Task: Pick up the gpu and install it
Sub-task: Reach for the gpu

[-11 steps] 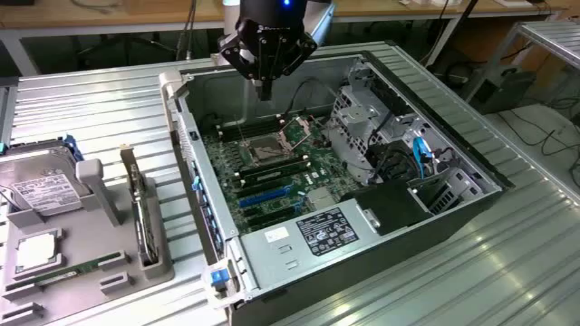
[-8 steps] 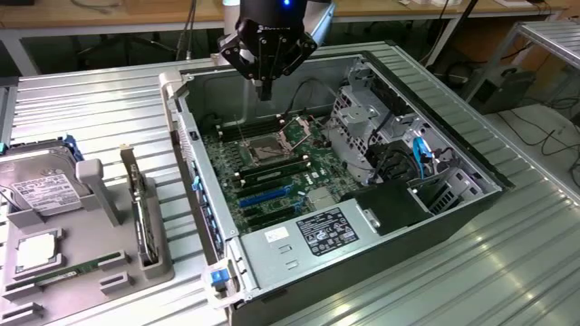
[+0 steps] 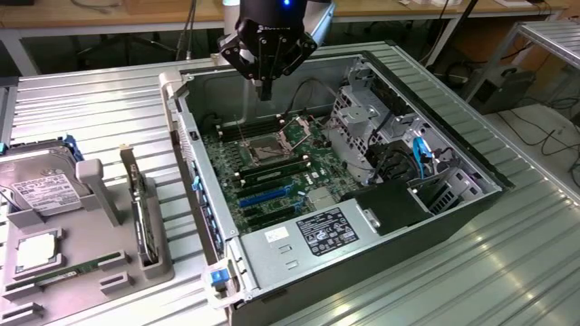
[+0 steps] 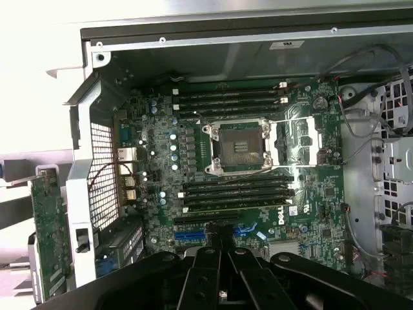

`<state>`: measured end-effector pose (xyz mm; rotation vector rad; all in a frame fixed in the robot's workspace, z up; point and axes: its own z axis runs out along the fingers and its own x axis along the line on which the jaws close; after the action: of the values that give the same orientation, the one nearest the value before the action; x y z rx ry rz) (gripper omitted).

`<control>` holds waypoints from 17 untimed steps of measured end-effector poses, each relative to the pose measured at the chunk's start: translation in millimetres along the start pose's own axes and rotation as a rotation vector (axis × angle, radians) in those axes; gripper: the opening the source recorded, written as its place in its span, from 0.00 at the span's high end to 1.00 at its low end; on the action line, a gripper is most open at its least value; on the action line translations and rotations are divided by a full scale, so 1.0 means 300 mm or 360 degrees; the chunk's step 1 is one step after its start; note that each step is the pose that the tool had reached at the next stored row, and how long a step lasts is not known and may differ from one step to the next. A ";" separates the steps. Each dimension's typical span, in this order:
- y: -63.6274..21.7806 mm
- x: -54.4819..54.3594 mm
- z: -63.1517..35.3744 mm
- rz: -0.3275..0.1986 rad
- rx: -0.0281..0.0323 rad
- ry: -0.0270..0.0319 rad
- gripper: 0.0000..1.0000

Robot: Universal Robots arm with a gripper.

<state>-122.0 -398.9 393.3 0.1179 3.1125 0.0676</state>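
Observation:
The gpu (image 3: 138,204) stands on edge in a grey holder (image 3: 109,258) outside the case, at the exterior view's left, its silver bracket pointing up. In the wrist view the gpu (image 4: 48,223) appears as a board beyond the case's rear wall. My gripper (image 3: 263,94) hangs above the far end of the open computer case (image 3: 435,224), over the motherboard (image 3: 272,163). Its fingers are shut and hold nothing. The wrist view has the gripper (image 4: 219,248) above the blue expansion slots (image 4: 248,229).
A silver hard drive (image 3: 41,190), a processor chip (image 3: 37,250) and a green memory stick (image 3: 64,273) sit in the same holder. Inside the case are the processor socket (image 3: 270,144), memory slots, drive cages (image 3: 363,115) and cables (image 3: 419,153). A ribbed metal table (image 3: 91,109) lies underneath.

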 end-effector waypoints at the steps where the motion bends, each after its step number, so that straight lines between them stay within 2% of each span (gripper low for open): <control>1: -0.001 0.000 0.000 0.0000 -0.00001 0.00000 0.89; 9: -0.063 0.054 -0.004 0.0000 0.00001 0.00001 0.89; 11: -0.087 0.083 -0.006 0.0000 -0.00002 -0.00001 0.89; 17: -0.128 0.170 -0.009 0.0000 0.00016 -0.00002 0.89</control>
<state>-175.7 -433.4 393.1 0.1178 3.1125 0.0660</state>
